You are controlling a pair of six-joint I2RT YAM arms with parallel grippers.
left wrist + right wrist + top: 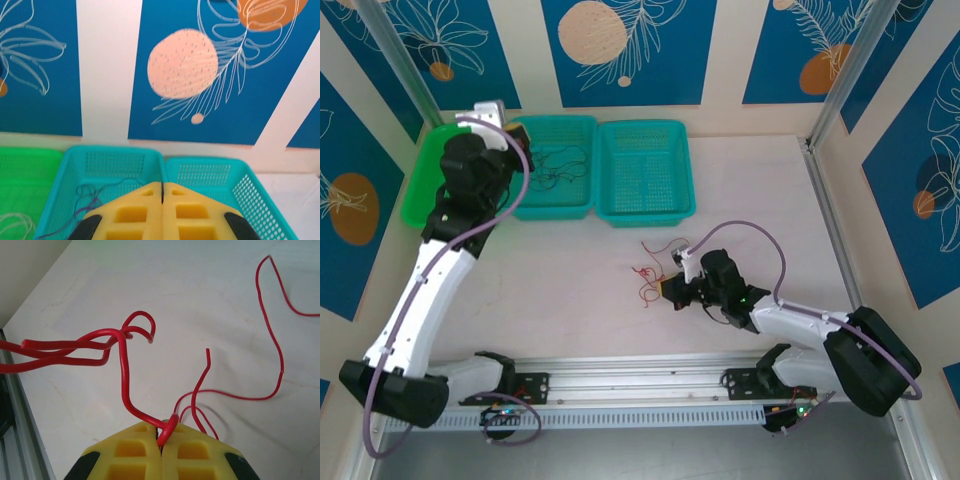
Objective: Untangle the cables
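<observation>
The red cable (pixel 648 275) lies in loose loops on the table's middle. My right gripper (pixel 670 290) is low over the table at its right end, shut on it. In the right wrist view the red cable (pixel 122 365) bends out from between the yellow fingertips of that gripper (pixel 161 432). A thin black cable (pixel 555 165) lies in the middle teal basket, seen in the left wrist view as a dark cable (pixel 92 197) left of my left gripper (pixel 162 187). That left gripper (pixel 517 140) hangs above the baskets, shut with nothing in it. A whitish cable (pixel 15 222) rests in the green basket.
Three baskets stand in a row at the back: green basket (pixel 420 180), middle teal basket (pixel 555 210), right teal basket (pixel 645 212). A metal rail (pixel 640 375) runs along the near edge, and wall panels close in the back and sides.
</observation>
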